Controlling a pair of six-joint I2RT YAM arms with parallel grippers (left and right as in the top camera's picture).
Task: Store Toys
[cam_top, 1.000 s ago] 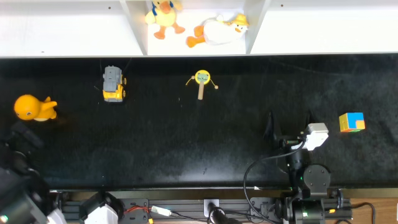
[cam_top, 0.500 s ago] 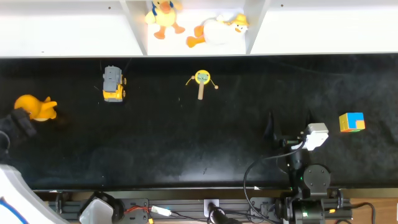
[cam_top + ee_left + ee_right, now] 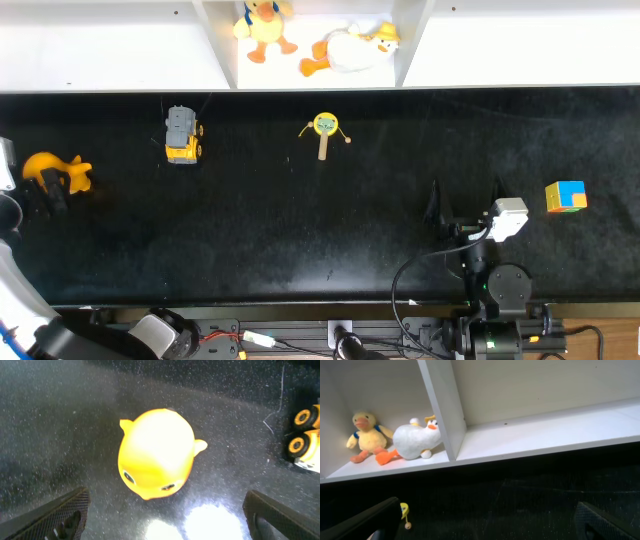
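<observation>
Approach is nearly done: the left claw (image 3: 170,522), spread wide, is now brought over the yellow toy (image 3: 157,452) at the counter's (image 3: 300,230) left edge, ready for grasping.

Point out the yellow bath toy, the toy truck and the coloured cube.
yellow bath toy (image 3: 156,450): left wrist view, top of its rounded body.
toy truck (image 3: 181,137): top view, middle of its body.
coloured cube (image 3: 565,197): top view, its top face.

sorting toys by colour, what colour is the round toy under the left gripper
The round toy is yellow, clearest in the left wrist view.
</observation>
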